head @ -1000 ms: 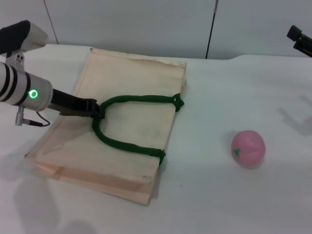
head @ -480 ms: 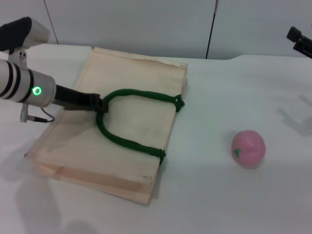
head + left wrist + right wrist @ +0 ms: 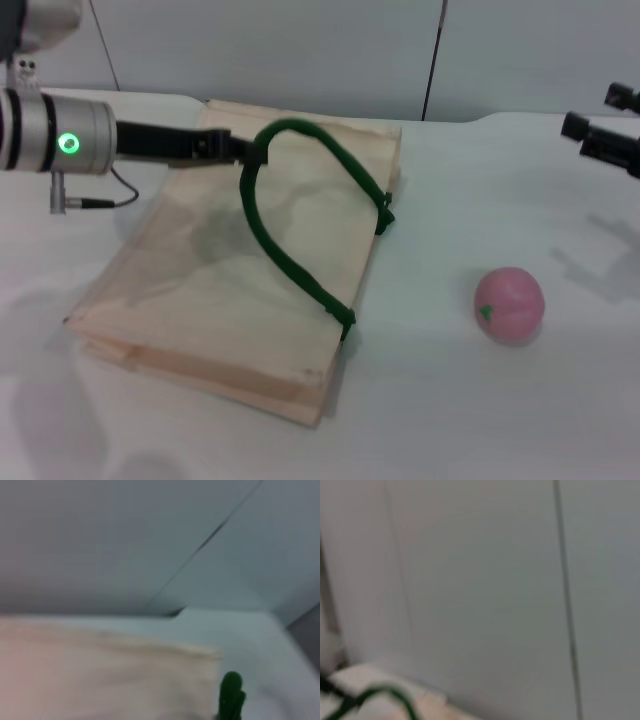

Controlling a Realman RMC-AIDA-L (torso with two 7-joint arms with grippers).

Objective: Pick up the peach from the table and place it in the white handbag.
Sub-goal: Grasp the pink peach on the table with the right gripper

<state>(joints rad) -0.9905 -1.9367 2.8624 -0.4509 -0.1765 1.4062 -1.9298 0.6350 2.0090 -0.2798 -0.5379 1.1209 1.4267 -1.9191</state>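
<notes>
The white handbag (image 3: 240, 290) lies flat on the white table (image 3: 450, 400), left of centre in the head view. My left gripper (image 3: 243, 150) is shut on its dark green handle (image 3: 285, 250) and holds the top of the loop raised above the bag. The peach (image 3: 509, 304) rests on the table to the right of the bag, free of both grippers. My right gripper (image 3: 590, 135) hangs in the air at the far right, above and beyond the peach. The left wrist view shows the bag fabric (image 3: 100, 675) and a bit of green handle (image 3: 231, 697).
A grey wall with vertical seams (image 3: 435, 55) stands behind the table. The table's far edge runs just behind the bag. The right wrist view shows the wall and a blurred piece of green handle (image 3: 380, 695).
My left gripper has risen and moved right with the handle, pulling the loop up off the bag; the bag has shifted slightly. My right gripper has come further into view from the right.
</notes>
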